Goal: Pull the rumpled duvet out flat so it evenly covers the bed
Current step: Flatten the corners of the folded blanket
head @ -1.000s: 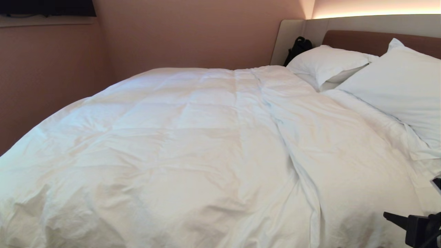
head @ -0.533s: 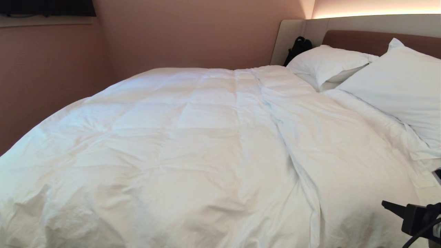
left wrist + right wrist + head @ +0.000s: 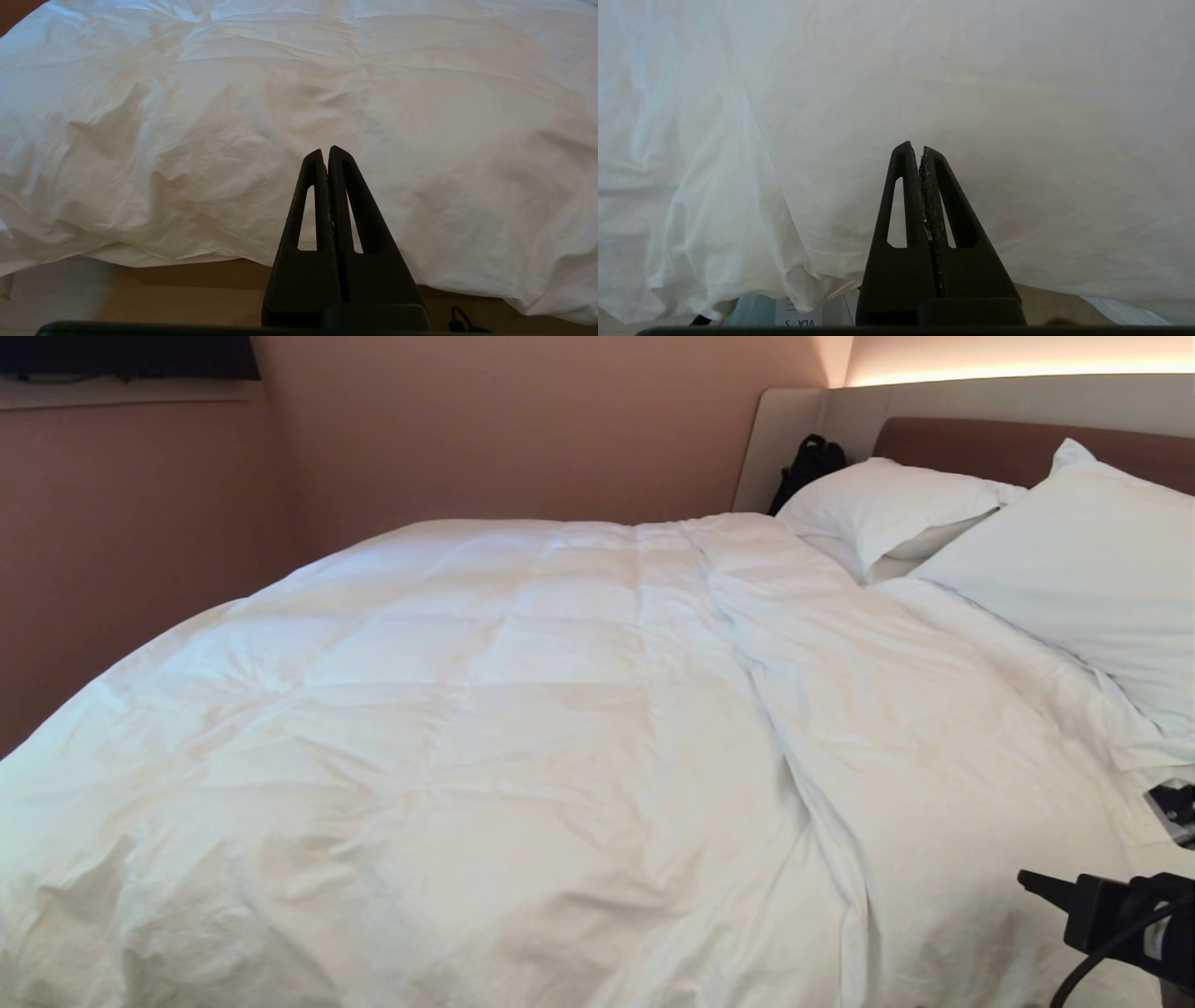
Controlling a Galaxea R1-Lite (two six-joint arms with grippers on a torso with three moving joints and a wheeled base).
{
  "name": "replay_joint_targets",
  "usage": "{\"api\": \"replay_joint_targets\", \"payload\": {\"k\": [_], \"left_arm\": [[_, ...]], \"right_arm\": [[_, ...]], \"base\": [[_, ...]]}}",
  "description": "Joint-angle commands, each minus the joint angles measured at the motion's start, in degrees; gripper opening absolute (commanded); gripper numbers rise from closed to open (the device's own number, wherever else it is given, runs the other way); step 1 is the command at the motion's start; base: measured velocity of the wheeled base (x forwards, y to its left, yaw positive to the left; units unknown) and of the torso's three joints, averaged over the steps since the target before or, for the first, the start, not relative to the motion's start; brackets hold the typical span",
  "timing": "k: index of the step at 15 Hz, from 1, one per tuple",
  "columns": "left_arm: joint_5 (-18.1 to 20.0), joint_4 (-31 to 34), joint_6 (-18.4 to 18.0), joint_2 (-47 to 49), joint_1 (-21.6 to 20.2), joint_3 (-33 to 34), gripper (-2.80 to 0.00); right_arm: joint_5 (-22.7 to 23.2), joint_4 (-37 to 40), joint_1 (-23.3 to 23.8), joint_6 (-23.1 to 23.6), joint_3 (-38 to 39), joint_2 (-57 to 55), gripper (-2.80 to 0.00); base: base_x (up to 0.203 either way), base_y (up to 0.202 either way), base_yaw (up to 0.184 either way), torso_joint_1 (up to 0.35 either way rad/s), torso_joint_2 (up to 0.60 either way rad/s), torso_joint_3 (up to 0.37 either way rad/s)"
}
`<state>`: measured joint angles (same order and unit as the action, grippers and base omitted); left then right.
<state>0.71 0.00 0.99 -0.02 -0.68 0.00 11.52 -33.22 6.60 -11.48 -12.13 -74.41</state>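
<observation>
The white duvet [image 3: 523,728] lies spread over the bed [image 3: 990,441], with a long raised fold [image 3: 784,728] running from the pillows toward the near right corner. My right gripper [image 3: 1024,878] reaches in at the lower right of the head view, shut and empty, just above the duvet near its near edge. In the right wrist view the right gripper [image 3: 916,148] points at the duvet [image 3: 971,93], whose hem hangs below it. In the left wrist view my left gripper [image 3: 325,151] is shut and empty, low in front of the duvet's [image 3: 233,116] overhanging near edge.
Two white pillows [image 3: 887,504] [image 3: 1092,569] lean at the brown headboard. A black bag [image 3: 808,462] sits in the far corner beside the bed. A pinkish wall [image 3: 140,541] runs along the bed's left side. Wooden floor [image 3: 140,289] shows under the duvet's hem.
My right gripper has moved a little left and up in the head view, further in over the duvet's near right part. The duvet has not moved.
</observation>
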Motion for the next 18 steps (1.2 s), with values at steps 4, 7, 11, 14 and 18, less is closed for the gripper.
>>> {"api": "replay_joint_targets", "payload": {"k": [4,7,11,14,18], "left_arm": [[0.0,0.0,0.0,0.0,0.0,0.0,-2.8],[0.0,0.0,0.1,0.0,0.0,0.0,-2.8],[0.0,0.0,0.0,0.0,0.0,0.0,-2.8],[0.0,0.0,0.1,0.0,0.0,0.0,-2.8],[0.0,0.0,0.0,0.0,0.0,0.0,-2.8]], "right_arm": [[0.2,-6.2,3.2,0.0,0.0,-6.5,-2.8],[0.3,-8.7,4.2,0.0,0.1,-8.6,-2.8],[0.3,-9.6,4.8,0.0,-0.1,-9.2,-2.8],[0.3,-9.7,5.4,-0.1,-0.4,-9.4,-2.8],[0.5,-9.8,5.4,0.1,-1.7,-9.5,-2.8]], "base": [[0.0,0.0,0.0,0.0,0.0,0.0],[0.0,0.0,0.0,0.0,0.0,0.0],[0.0,0.0,0.0,0.0,0.0,0.0],[0.0,0.0,0.0,0.0,0.0,0.0],[0.0,0.0,0.0,0.0,0.0,0.0]]}}
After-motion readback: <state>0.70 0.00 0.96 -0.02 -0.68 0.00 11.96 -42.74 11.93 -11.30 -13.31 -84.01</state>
